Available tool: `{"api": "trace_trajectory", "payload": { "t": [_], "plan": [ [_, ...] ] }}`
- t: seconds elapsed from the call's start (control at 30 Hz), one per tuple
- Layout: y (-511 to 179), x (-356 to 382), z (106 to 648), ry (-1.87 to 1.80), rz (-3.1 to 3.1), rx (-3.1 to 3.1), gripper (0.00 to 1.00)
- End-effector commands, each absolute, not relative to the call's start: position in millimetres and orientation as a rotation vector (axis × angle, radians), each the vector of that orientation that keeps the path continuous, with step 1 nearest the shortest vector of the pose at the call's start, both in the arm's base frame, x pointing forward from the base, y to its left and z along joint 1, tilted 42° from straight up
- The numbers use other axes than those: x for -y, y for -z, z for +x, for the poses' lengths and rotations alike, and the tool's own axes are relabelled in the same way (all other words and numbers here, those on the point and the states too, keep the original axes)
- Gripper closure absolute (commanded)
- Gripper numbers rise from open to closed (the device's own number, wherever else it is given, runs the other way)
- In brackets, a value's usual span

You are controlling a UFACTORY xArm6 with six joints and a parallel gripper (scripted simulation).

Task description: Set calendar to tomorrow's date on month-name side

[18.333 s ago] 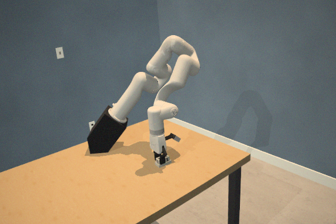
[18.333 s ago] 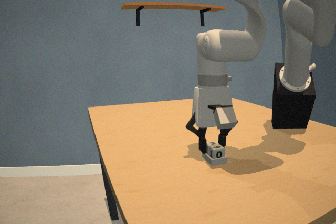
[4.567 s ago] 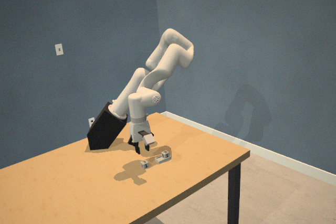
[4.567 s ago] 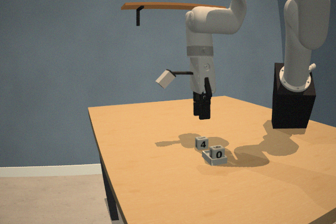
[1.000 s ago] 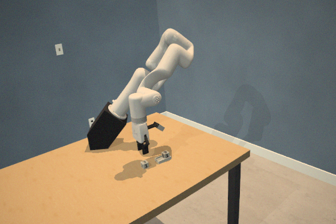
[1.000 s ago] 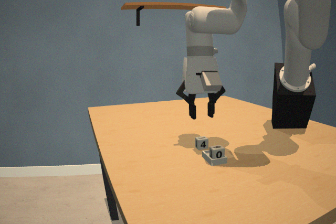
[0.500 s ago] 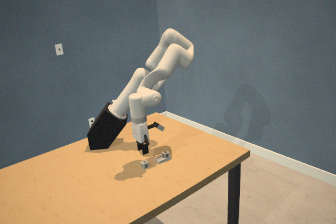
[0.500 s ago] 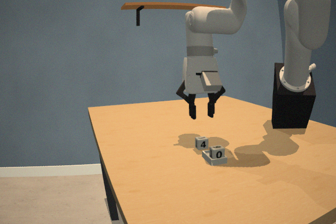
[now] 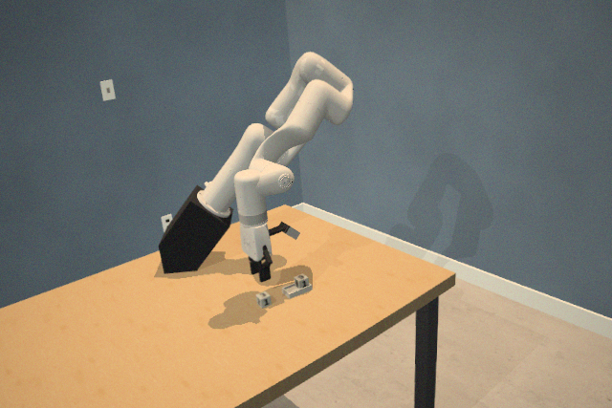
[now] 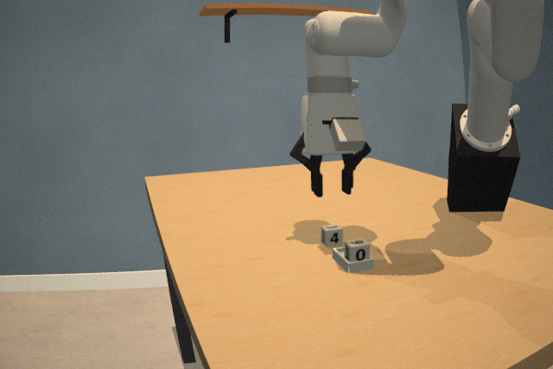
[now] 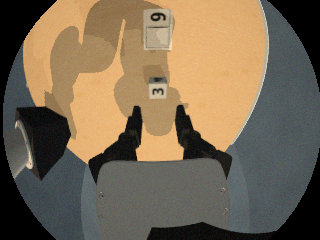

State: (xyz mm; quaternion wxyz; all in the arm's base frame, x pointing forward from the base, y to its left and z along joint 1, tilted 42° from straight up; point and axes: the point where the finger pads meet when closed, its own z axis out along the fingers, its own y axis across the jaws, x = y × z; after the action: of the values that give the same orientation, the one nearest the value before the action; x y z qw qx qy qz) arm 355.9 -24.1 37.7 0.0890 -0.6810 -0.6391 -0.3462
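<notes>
A small grey tray (image 9: pixel 304 289) (image 10: pixel 347 264) (image 11: pixel 158 42) lies flat on the table. One grey cube (image 9: pixel 299 280) (image 10: pixel 358 251) (image 11: pixel 158 19) stands in it, showing a 0 to the exterior view and a 9 on top in the wrist view. A second cube (image 9: pixel 264 299) (image 10: pixel 332 236) (image 11: pixel 158 88) stands on the table just beside the tray, showing a 4 on its side and a 3 on top. My gripper (image 9: pixel 263 272) (image 10: pixel 332 190) (image 11: pixel 158 113) hangs above this loose cube, fingers pointing down, half open and empty.
The arm's black base (image 9: pixel 190 238) (image 10: pixel 482 177) stands at the back of the wooden table (image 9: pixel 123 324) (image 10: pixel 250 302). A wooden shelf (image 10: pixel 276 9) hangs on the wall. The table's edge runs a short way beyond the tray.
</notes>
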Motion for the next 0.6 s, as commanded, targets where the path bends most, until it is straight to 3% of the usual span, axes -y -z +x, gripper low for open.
{"api": "trace_trajectory", "payload": {
  "t": [0.0, 0.57],
  "plan": [
    [-37, 24, 357, 1.032, -2.027, 1.903, 0.51],
    [-23, 14, 364, 1.033, -2.027, 1.903, 0.51]
  ]
}}
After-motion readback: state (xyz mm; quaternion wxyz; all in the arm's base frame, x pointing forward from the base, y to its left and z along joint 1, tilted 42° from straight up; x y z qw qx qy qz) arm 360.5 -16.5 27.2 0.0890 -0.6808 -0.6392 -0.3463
